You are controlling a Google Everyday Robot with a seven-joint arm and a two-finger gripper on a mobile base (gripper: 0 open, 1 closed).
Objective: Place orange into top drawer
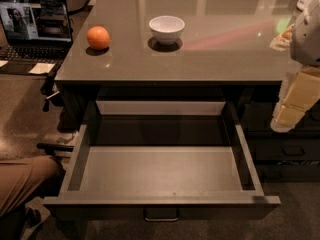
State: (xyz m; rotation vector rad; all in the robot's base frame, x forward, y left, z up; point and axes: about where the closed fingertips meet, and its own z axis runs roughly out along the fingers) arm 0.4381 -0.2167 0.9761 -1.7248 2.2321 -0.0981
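Note:
The orange (98, 37) sits on the grey countertop (215, 59) near its left edge, to the left of a white bowl (166, 29). The top drawer (160, 170) is pulled wide open below the counter's front edge; its flat grey bottom is bare and a silver pull handle (161, 215) shows at the front. My gripper (292, 106) hangs at the far right edge of the view, near the counter's front edge and to the right of the open drawer, far from the orange. It holds nothing that I can see.
An open laptop (35, 19) stands on a lower surface to the left. A person's leg (22, 181) is at the lower left beside the drawer. Narrower dark drawers with handles (292, 151) are on the right below my gripper.

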